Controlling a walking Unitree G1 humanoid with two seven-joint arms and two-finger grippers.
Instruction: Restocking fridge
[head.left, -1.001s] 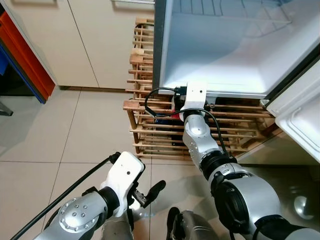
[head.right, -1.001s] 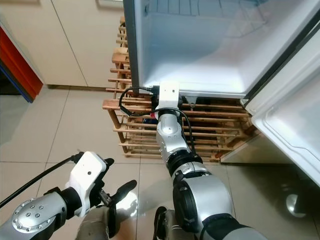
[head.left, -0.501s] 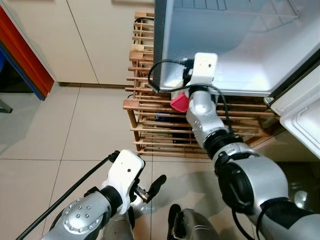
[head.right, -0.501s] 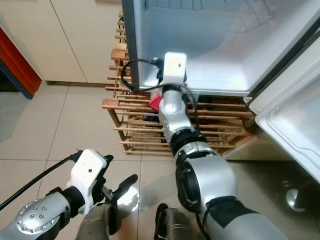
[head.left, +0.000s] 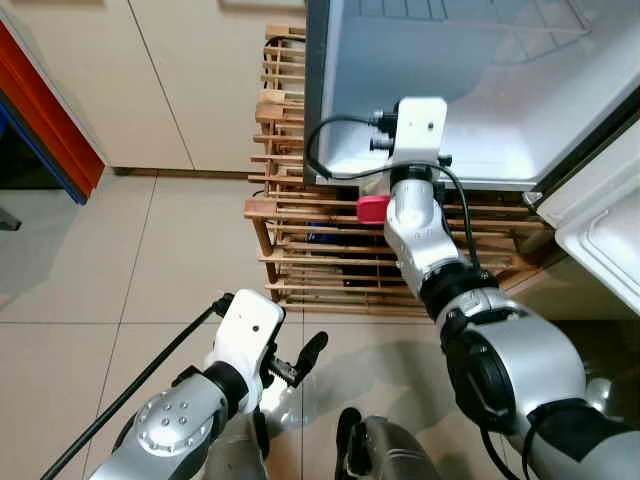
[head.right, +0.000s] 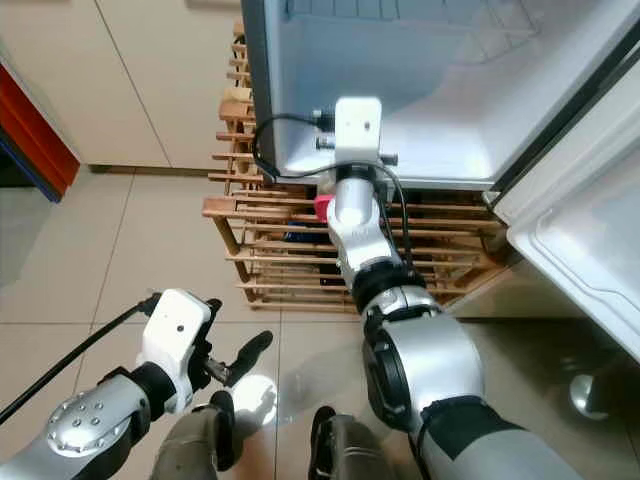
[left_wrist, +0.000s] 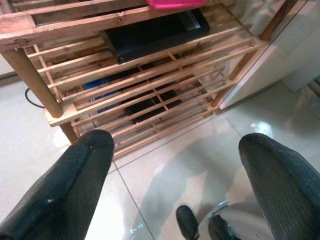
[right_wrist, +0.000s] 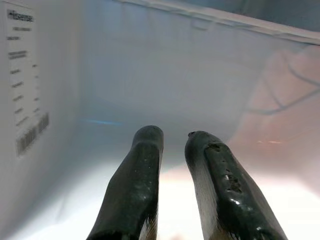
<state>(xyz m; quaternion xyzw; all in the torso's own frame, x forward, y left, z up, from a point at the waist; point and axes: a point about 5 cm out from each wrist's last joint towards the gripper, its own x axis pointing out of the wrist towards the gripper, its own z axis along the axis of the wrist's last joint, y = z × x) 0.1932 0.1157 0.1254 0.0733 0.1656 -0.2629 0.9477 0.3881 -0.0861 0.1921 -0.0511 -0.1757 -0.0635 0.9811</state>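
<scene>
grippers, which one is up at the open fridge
The right gripper, reaching into the fridge. The left gripper hangs low over the floor tiles, fingers spread wide.

Glossy beige floor tiles (head.left: 120, 270) fill the lower left; cream cabinet doors (head.left: 190, 80) upper left; slatted wooden rack (head.left: 300, 240) at centre.

Ahead of me: fridge (head.left: 470, 90), open, standing on a slatted rack (head.left: 300, 250). Fridge door (head.left: 600, 220) at right. Cabinets (head.left: 180, 80) behind the rack at left. My right gripper (right_wrist: 172, 150) inside the fridge; left gripper (left_wrist: 175, 165) low over the floor (head.left: 120, 270).
</scene>
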